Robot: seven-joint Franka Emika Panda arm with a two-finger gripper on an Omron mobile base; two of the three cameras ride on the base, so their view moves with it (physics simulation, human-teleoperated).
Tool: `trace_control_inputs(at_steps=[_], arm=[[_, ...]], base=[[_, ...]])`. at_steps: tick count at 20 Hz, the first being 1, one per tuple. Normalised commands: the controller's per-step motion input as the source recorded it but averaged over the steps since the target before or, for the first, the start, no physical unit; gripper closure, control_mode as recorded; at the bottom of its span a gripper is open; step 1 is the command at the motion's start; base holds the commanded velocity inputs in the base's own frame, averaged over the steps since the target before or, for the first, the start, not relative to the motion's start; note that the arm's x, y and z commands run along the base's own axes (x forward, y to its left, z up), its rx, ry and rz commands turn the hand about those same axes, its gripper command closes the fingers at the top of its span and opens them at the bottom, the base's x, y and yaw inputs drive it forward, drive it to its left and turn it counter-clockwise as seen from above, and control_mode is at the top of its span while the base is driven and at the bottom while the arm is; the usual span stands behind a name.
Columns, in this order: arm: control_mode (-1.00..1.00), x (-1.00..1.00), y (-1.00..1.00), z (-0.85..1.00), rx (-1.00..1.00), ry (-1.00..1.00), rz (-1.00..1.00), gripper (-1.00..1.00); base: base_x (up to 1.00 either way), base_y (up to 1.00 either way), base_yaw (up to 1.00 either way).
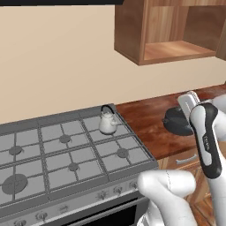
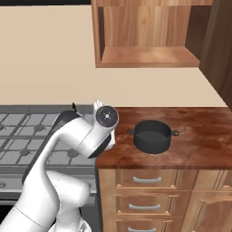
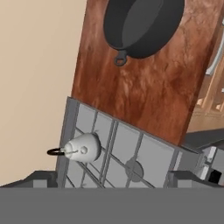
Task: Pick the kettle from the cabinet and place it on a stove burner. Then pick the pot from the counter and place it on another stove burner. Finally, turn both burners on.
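Observation:
The pale kettle (image 1: 107,122) stands upright on the stove's back right burner, and in the hand view the kettle (image 3: 83,148) shows at the lower left. The dark lidless pot (image 2: 153,135) sits on the reddish-brown counter (image 2: 199,136); my arm covers part of the pot (image 1: 176,121) in the left base view. My gripper (image 3: 113,181) is open and empty, its fingertips (image 3: 43,179) wide apart. It hovers above the stove's right edge, between kettle and pot. The front right burner (image 1: 122,153) is bare. The wooden cabinet (image 2: 145,54) hangs open above the counter.
More bare burners (image 1: 65,138) lie to the left, with a larger ringed one (image 1: 14,183) at the front left. Knobs (image 1: 101,194) line the stove's front. Drawers with metal handles (image 2: 147,180) sit under the counter. A beige wall backs everything.

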Motion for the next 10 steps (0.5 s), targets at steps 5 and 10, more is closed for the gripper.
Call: trace_control_inputs(at_steps=[5,10], arm=[[-1.00,0.00,-0.45,-0.14,0.03,0.06,0.00,-1.00],[-1.00,0.06,-0.47,-0.13,0.03,0.09,0.00,-1.00]], base=[[0.00,0.00,0.00],[0.00,0.00,0.00]])
